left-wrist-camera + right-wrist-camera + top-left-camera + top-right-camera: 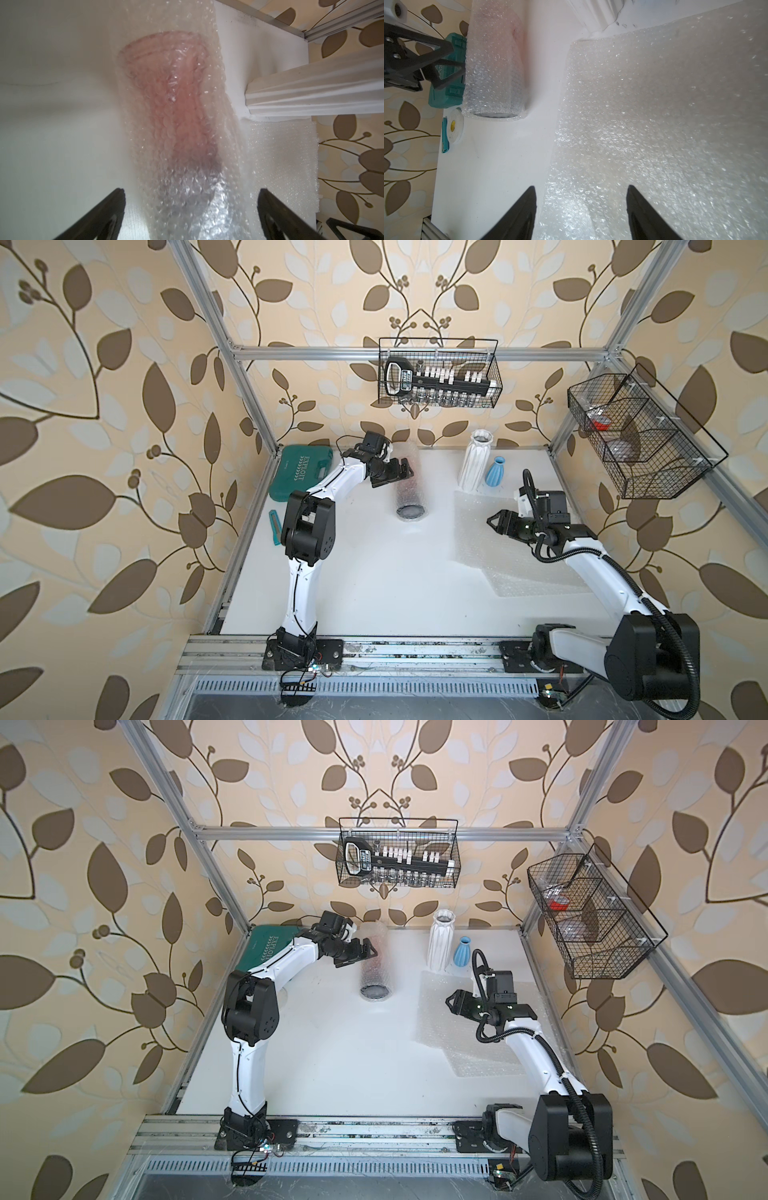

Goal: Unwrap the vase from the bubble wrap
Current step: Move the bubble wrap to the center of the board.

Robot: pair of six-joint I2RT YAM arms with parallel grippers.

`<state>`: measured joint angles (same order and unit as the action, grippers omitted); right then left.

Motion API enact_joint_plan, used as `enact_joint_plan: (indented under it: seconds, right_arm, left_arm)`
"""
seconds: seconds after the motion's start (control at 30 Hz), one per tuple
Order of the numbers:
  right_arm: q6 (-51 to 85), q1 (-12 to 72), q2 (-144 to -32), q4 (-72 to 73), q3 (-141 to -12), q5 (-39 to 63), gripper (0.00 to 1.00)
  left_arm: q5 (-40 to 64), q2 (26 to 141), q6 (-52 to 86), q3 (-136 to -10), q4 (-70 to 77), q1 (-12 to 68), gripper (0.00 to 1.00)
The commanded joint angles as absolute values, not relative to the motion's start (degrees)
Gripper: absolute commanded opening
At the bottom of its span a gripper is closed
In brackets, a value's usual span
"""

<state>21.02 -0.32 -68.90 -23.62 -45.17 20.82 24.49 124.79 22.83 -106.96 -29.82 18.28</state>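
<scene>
A tube of bubble wrap [409, 493] [374, 973] lies on the white table [353, 572], its dark round end toward the front. Through the wrap the pink vase [172, 93] shows, fully covered. My left gripper [405, 475] [191, 190] is open at the tube's far part, one finger on each side of it, neither touching it. My right gripper [496, 522] [581, 187] is open and empty, low over the left edge of a flat bubble wrap sheet [519, 547] [654, 124] spread on the right of the table.
A tall white ribbed vase [475, 462] and a small blue vase [496, 476] stand at the back, just behind the flat sheet. A green tool case [300, 472], a teal cutter [275, 526] and a tape roll [454, 124] lie at the left. Wire baskets [438, 373] [636, 439] hang on the frame.
</scene>
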Motion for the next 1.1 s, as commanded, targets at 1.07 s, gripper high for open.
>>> enact_joint_plan:
  seconds: [1.07]
  right_arm:
    - [22.4, 10.3, -74.8, -21.9, -45.4, 19.5, 0.71]
  left_arm:
    - [30.6, 110.2, 29.4, -75.2, -19.9, 19.8, 0.94]
